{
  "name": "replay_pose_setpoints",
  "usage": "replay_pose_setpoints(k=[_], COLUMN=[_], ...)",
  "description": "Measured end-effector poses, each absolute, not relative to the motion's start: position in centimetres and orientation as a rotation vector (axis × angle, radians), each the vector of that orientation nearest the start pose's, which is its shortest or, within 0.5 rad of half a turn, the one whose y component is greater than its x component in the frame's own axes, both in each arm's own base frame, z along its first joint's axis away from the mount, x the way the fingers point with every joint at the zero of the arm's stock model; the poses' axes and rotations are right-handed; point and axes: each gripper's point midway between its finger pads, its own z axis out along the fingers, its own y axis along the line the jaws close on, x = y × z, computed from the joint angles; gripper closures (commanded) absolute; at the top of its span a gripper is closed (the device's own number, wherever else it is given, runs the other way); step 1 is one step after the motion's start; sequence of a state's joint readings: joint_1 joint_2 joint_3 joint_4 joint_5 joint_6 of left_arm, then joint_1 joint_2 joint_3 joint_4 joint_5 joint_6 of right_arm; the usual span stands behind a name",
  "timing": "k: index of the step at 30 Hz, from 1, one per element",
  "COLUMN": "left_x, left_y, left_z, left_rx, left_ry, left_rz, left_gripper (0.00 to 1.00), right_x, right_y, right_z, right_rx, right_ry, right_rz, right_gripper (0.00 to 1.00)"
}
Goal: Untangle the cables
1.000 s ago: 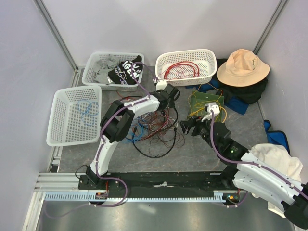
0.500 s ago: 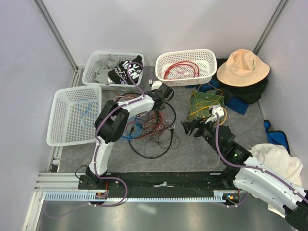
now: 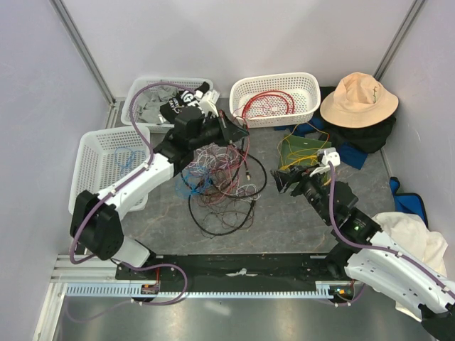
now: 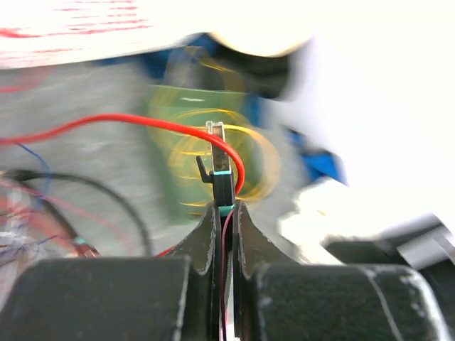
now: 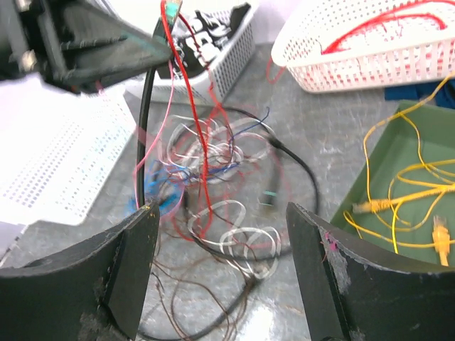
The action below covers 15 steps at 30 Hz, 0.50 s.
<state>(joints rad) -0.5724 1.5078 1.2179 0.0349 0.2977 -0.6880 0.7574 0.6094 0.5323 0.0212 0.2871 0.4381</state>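
Observation:
The cables [image 3: 217, 177] lie as a loose heap of black, red, white, blue and brown wires on the grey table between the arms. My left gripper [image 3: 240, 131] hangs above the heap's far edge, shut on a black plug with a teal band [image 4: 222, 177]. A red cable [image 4: 142, 122] arcs across that plug. In the right wrist view this red cable [image 5: 190, 106] and a black one [image 5: 144, 121] hang from the left gripper [image 5: 167, 21] down to the heap [image 5: 227, 192]. My right gripper [image 3: 279, 182] stands open just right of the heap, its fingers [image 5: 131, 263] empty.
A white basket [image 3: 89, 181] at the left holds a blue cable. A far basket [image 3: 307, 89] holds red cables, another [image 3: 142, 92] holds cloths. A green tray [image 3: 288, 145] with yellow cables lies right of the heap. A beige hat [image 3: 357, 99] sits far right.
The left gripper has shut on a black plug and risen, with its arm swung out to the left. The heap has stayed about where it was. The right gripper edged right.

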Motion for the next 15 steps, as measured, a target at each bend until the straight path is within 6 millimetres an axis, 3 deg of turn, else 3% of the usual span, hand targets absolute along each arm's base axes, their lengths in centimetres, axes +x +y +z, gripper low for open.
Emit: replay_pose_setpoints(k=[2, 5, 9, 13, 15], left_x=[34.0, 32.1, 30.8, 30.1, 29.7], left_y=[-32.9, -33.4, -32.8, -32.9, -33.0], left_z=[28.7, 28.0, 26.9, 27.8, 28.3], left_rx=[0.185, 0.251, 0.267, 0.302, 0.326], left_ry=[1.904, 1.885, 1.889, 1.85, 1.829], left_rz=[-1.266, -1.408, -1.522, -1.591, -1.615], left_gripper=[0.98, 0.98, 0.98, 0.98, 0.98], right_x=[23.8, 23.7, 23.6, 24.1, 24.7], right_y=[18.0, 18.1, 18.8, 20.0, 20.9], right_z=[26.2, 26.9, 28.1, 29.2, 28.6], right_rx=[-0.038, -0.042, -0.057, -0.074, -0.091], right_ry=[1.649, 1.627, 1.58, 1.535, 1.548], right_rz=[0.689, 0.703, 0.752, 0.796, 0.799], right_gripper=[0.2, 0.2, 0.21, 0.23, 0.24])
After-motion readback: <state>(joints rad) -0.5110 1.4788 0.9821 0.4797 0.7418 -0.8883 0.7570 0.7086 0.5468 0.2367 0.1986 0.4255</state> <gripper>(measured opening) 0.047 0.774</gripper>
